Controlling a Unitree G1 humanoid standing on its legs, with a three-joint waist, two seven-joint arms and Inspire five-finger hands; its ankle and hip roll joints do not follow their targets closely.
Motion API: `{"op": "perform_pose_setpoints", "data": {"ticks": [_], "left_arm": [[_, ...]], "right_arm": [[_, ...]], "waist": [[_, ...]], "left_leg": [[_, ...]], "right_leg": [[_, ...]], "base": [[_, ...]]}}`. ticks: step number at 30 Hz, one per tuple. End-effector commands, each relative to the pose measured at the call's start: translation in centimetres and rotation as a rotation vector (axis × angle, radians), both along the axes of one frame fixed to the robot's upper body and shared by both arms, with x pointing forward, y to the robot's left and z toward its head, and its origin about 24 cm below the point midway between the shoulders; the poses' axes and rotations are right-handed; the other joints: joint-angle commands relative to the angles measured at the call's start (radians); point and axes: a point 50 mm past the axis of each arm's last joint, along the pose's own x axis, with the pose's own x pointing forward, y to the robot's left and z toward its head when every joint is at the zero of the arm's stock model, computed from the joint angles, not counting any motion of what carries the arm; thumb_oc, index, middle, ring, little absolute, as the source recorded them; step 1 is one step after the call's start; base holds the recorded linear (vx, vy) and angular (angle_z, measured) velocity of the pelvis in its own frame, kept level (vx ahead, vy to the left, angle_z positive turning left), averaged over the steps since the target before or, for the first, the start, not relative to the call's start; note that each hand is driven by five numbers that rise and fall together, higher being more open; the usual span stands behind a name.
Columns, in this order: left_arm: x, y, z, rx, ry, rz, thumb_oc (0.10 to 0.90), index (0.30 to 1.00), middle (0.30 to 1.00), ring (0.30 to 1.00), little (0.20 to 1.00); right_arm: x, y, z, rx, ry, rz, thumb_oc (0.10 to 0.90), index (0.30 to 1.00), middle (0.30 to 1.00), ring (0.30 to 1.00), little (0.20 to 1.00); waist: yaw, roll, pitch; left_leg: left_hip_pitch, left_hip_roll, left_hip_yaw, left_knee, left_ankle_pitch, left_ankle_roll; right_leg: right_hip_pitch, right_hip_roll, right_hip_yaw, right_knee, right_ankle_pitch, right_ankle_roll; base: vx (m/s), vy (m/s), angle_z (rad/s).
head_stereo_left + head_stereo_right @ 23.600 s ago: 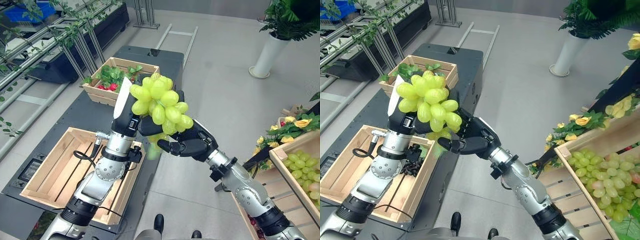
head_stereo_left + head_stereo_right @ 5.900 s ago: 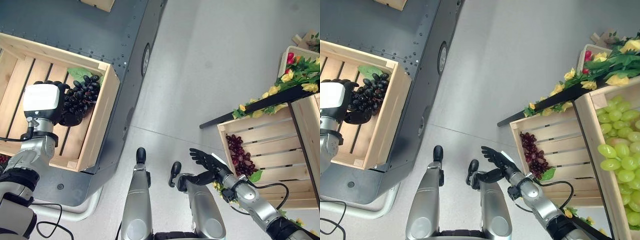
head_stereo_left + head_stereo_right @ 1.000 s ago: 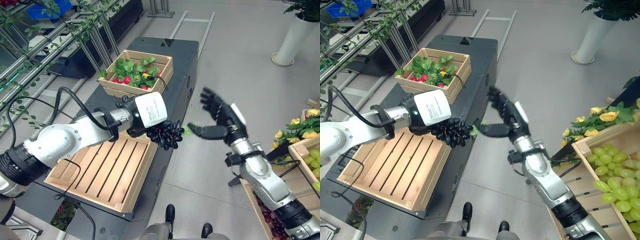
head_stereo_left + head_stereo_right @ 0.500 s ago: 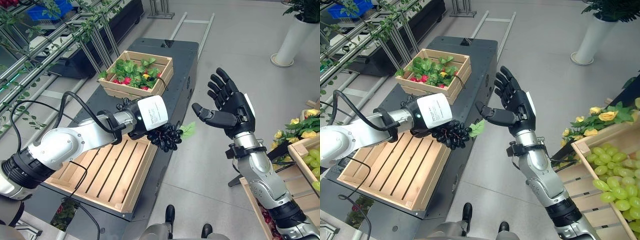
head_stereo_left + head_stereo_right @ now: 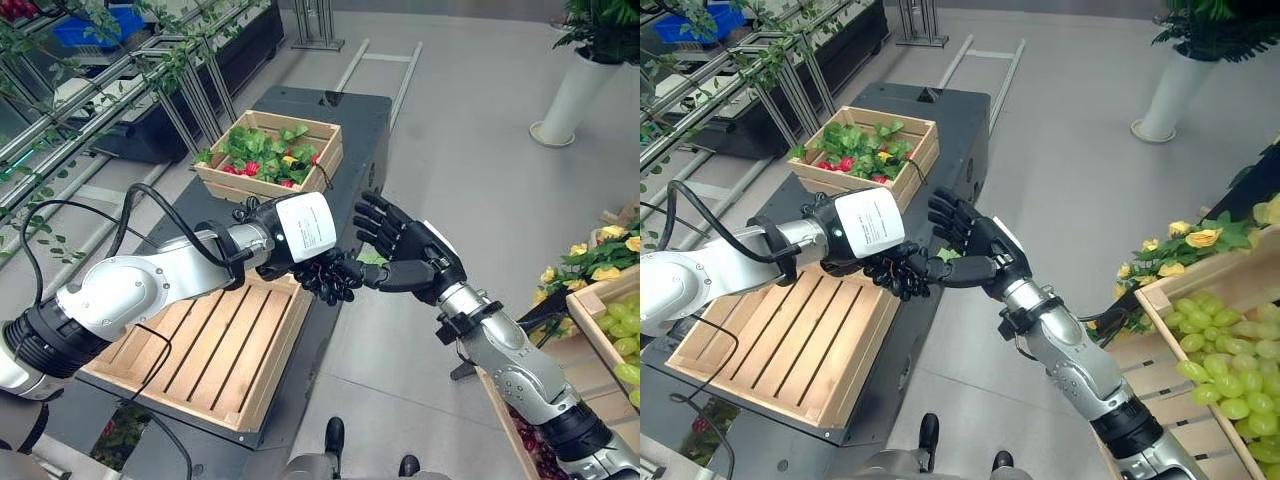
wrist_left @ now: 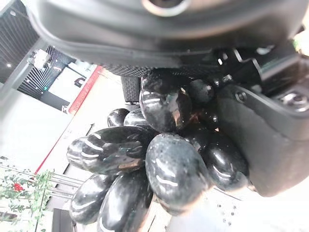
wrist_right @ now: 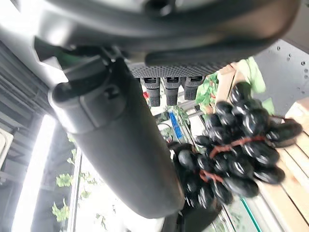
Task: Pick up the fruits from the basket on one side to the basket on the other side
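Above the right edge of the empty wooden crate, the left hand grips a bunch of black grapes, while the right hand, fingers spread wide, reaches its thumb against the bunch.

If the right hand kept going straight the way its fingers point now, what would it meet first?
Most likely the bunch of dark grapes held in the left hand. The right hand is open, its thumb reaching toward the bunch; contact can't be confirmed.
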Motion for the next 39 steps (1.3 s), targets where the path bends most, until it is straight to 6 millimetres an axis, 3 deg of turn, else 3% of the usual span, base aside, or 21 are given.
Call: {"op": "perform_pose_setpoints", "data": {"ticks": [1, 21, 39], "left_arm": [[1.1, 0.7, 4.3, -0.131, -0.189, 0.032, 0.400, 0.300, 0.300, 0.300, 0.300], [0.5, -0.3, 3.6, -0.269, -0.080, -0.036, 0.400, 0.300, 0.300, 0.300, 0.300], [-0.2, -1.3, 4.6, -0.328, -0.162, -0.121, 0.400, 0.300, 0.300, 0.300, 0.300]], "right_arm": [[-0.6, 1.1, 2.7, 0.071, -0.132, 0.123, 0.800, 0.900, 0.900, 0.900, 0.900], [-0.2, 1.1, 0.8, -0.033, -0.091, 0.050, 0.800, 0.900, 0.900, 0.900, 0.900], [0.0, 0.7, -2.1, -0.275, 0.016, 0.088, 0.800, 0.900, 0.900, 0.900, 0.900]], "waist": [[0.006, -0.044, -0.151], [0.003, -0.044, -0.159], [-0.001, -0.055, -0.163]], "left_leg": [[0.079, -0.022, 0.045, 0.001, -0.149, -0.001], [0.083, -0.020, 0.047, 0.001, -0.152, 0.002], [0.089, -0.017, 0.048, 0.001, -0.158, 0.002]], "right_leg": [[-0.048, -0.038, 0.023, -0.032, 0.090, 0.030], [-0.050, -0.037, 0.039, -0.032, 0.091, 0.034], [-0.046, -0.037, 0.048, -0.032, 0.089, 0.035]], "base": [[0.01, -0.001, -0.11], [0.00, 0.000, -0.01], [0.00, 0.000, 0.00]]}}
